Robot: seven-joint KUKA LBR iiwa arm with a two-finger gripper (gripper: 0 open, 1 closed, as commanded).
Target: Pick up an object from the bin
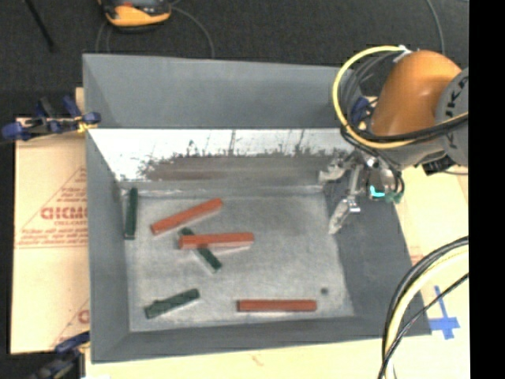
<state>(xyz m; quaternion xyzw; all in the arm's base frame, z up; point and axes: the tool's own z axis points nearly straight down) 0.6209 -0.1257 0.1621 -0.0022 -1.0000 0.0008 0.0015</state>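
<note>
My gripper (336, 197) hangs at the right side of the bin, close to the right wall and above bare floor. Its two fingertips (339, 218) stand apart with nothing between them. The nearest loose things are a red-brown bar (217, 241) lying flat in the middle of the bin, well to the gripper's left, and another red-brown bar (276, 306) near the front wall. A short dark green bar (203, 253) lies partly under the middle red-brown one.
A third red-brown bar (187, 215) lies slanted at the centre left. One dark green bar (130, 213) stands along the left wall, another (171, 303) lies at the front left. A small dark speck (324, 292) sits near the front right corner.
</note>
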